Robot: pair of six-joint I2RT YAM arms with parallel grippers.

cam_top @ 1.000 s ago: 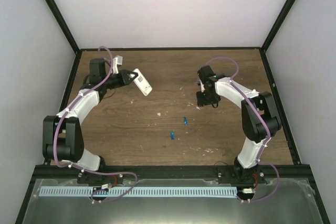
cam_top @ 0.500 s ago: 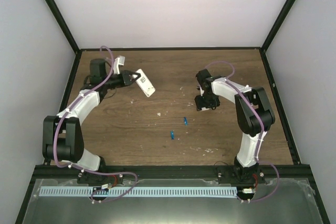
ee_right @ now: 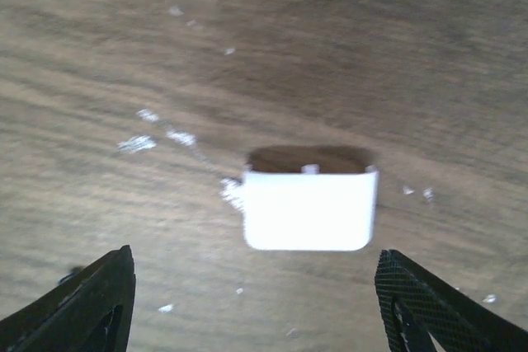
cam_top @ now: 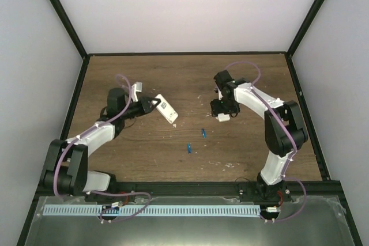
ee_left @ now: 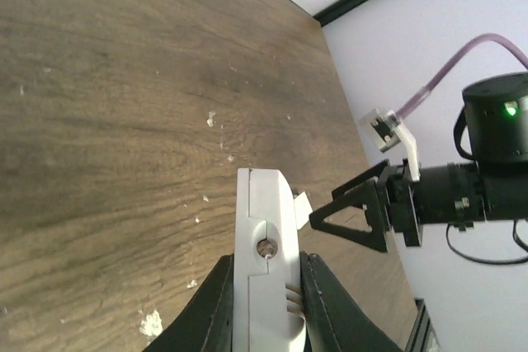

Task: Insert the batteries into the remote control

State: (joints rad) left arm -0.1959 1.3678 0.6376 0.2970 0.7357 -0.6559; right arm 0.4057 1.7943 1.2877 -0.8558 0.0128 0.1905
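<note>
The white remote control [cam_top: 166, 109] is held above the table left of centre, my left gripper [cam_top: 151, 105] shut on it. In the left wrist view the remote control [ee_left: 264, 237] stands edge-on between the two fingers of the left gripper [ee_left: 266, 294]. Two blue batteries [cam_top: 203, 132] [cam_top: 189, 148] lie loose on the wood near the middle. My right gripper [cam_top: 221, 109] hangs open over a small white cover piece [cam_top: 223, 117]. In the right wrist view that cover piece [ee_right: 309, 208] lies flat on the table, clear of both fingers of the right gripper [ee_right: 256, 302].
White crumbs [cam_top: 229, 165] are scattered over the wooden table [cam_top: 173, 73]. Black frame posts and white walls close in the table on three sides. The right gripper [ee_left: 363, 216] shows in the left wrist view, close beyond the remote.
My left arm has carried the remote toward the near right, closer to the table's middle. My right gripper has opened wider, and the white cover piece now lies on the table beneath it.
</note>
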